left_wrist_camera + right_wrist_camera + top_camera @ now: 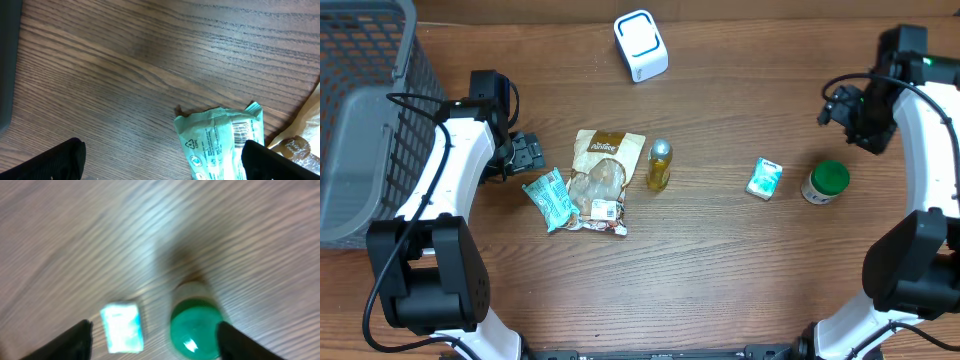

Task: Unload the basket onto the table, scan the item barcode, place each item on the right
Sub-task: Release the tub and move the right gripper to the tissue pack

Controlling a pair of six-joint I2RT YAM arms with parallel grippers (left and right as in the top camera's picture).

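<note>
Black-fingered left gripper (160, 152) and right gripper (155, 332) gape empty above crinkly wrapper (220, 135), round green-lidded jar (195, 327).

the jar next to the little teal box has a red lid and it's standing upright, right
Not quite. The jar has a green lid, not a red one. The overhead view shows it plainly, and the right wrist view shows it too. The rest holds: it stands upright next to the little teal box.
</note>
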